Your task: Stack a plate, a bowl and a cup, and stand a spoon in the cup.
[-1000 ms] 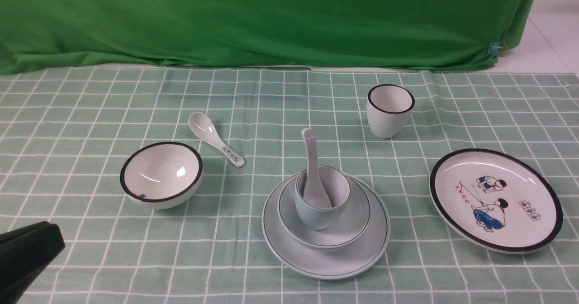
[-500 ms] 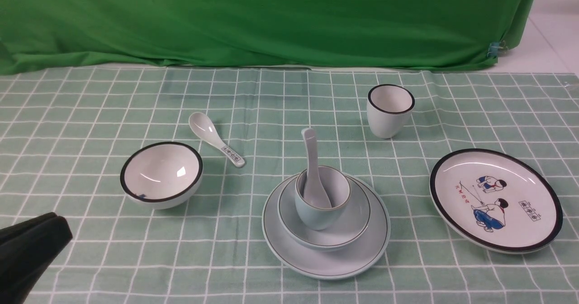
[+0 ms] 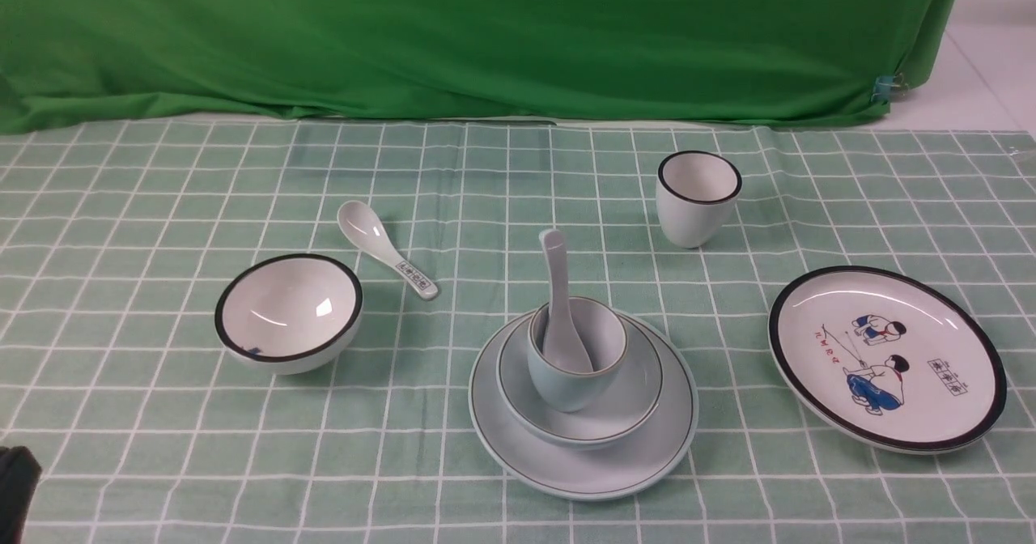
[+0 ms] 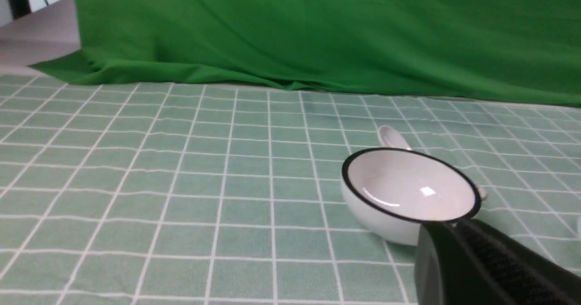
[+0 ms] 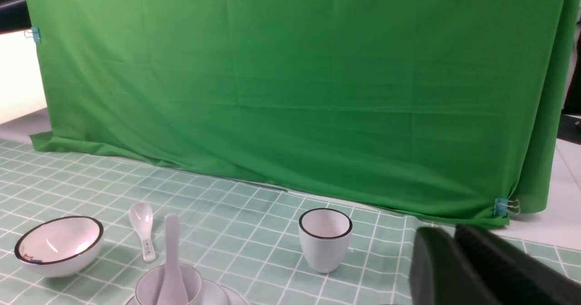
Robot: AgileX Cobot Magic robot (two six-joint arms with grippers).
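Note:
The pale blue-green plate [image 3: 647,455] lies at the table's front middle. The shallow blue-green bowl [image 3: 627,398] sits on it, and the pale blue cup [image 3: 576,382] sits in the bowl. The plain white spoon [image 3: 557,285] stands in the cup, handle up; it also shows in the right wrist view [image 5: 172,250] with the cup [image 5: 193,283]. My left gripper [image 4: 447,225] is shut and empty, at the front left corner [image 3: 12,479]. My right gripper [image 5: 447,232] is shut and empty, out of the front view.
A white black-rimmed bowl [image 3: 288,311] and a printed-handle spoon [image 3: 384,246] lie left of the stack. A white black-rimmed cup [image 3: 698,197] stands behind it on the right. A cartoon plate [image 3: 886,358] lies at the right. A green backdrop hangs behind.
My left gripper has drawn back toward the front left corner and mostly left the front view. The stack and the other dishes have not moved.

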